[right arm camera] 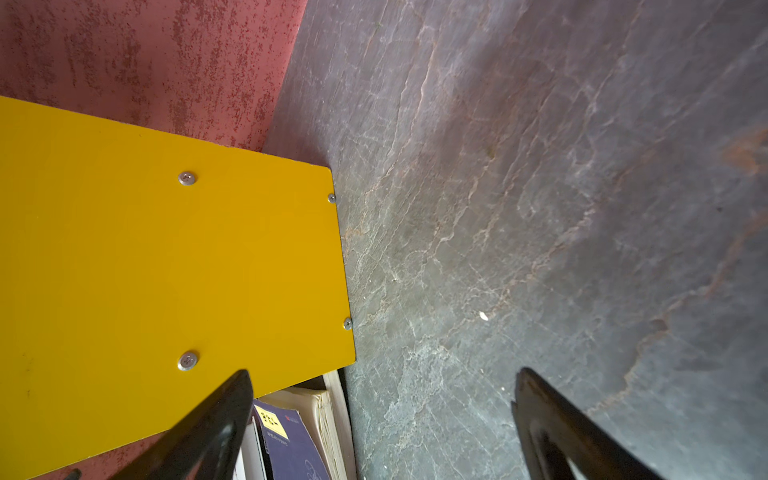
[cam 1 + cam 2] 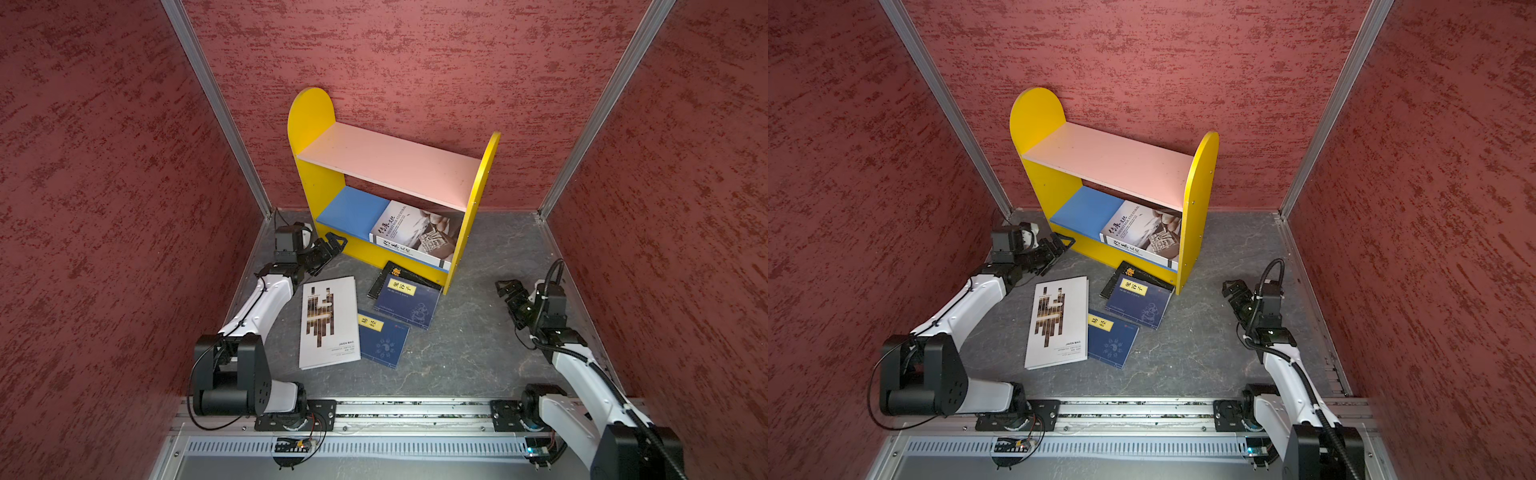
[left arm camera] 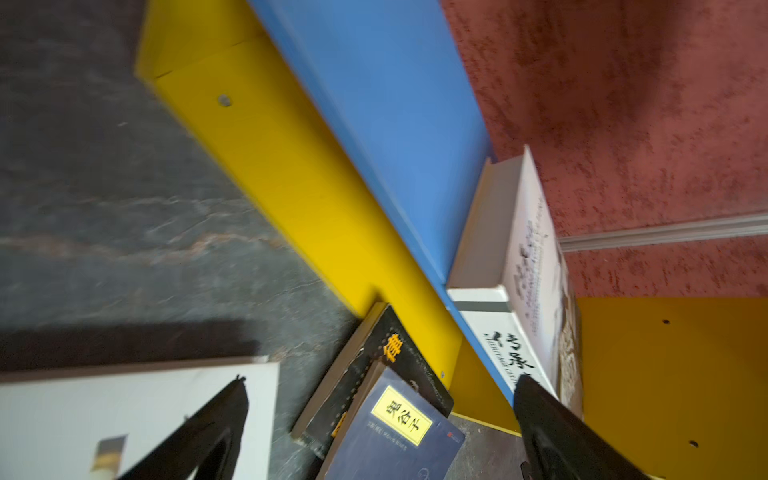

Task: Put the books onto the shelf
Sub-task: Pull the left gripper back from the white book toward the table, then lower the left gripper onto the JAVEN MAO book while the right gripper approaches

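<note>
Grey stone floor (image 2: 478,357) spreads between red walls (image 2: 104,208). Low in the centre I see a white book (image 2: 328,322) lying flat, a navy book (image 2: 382,338) beside it, and a second navy book (image 2: 409,301) overlapping a black book (image 2: 395,272). My left claw (image 2: 337,242) and right claw (image 2: 508,288) both gape apart, empty. Farther up, the shelf (image 2: 309,116) holds a second white book (image 2: 419,235) at the right end of its blue board (image 2: 353,210).

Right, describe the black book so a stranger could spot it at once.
Start at the yellow shelf by the back wall. On the floor before its right end two books overlap: the black book lies underneath a navy book. It alone is black, with an orange character on its cover.
</note>
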Controlling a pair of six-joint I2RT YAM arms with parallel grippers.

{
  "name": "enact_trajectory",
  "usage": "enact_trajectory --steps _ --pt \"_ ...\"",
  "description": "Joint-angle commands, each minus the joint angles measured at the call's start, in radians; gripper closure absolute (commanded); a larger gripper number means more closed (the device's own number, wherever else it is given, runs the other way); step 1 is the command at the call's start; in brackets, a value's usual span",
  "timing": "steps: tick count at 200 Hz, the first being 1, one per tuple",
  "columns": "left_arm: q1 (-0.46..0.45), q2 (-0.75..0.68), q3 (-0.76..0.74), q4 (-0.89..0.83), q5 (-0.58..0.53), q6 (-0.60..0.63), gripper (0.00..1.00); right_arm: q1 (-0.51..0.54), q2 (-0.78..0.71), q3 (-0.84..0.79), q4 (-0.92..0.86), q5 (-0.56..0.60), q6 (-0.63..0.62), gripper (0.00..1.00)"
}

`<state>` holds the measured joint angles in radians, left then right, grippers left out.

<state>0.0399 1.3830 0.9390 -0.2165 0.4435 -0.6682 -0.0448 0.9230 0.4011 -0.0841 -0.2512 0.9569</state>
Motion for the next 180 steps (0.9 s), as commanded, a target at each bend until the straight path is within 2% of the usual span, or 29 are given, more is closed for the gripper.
enact_trajectory --steps 1,48,71,126,180 --pt "0.072 -0.010 -0.032 -0.101 -0.071 -0.059 0.01 0.002 0.002 0.031 0.057 -0.027 -0.007 0.01" --pt "0.232 0.030 -0.073 -0.254 -0.165 -0.088 0.01 0.002 -0.048 0.009 0.039 -0.041 0.005 0.01" --pt "0.239 0.049 -0.071 -0.297 -0.224 -0.072 0.01 0.002 -0.094 -0.022 0.038 -0.055 0.027 0.01" --pt "0.243 0.094 -0.162 -0.259 -0.220 -0.105 0.00 0.031 -0.240 -0.096 0.044 -0.082 0.090 0.01" --pt "0.239 0.115 -0.234 -0.210 -0.142 -0.100 0.01 0.200 -0.346 -0.127 -0.012 0.006 0.127 0.01"
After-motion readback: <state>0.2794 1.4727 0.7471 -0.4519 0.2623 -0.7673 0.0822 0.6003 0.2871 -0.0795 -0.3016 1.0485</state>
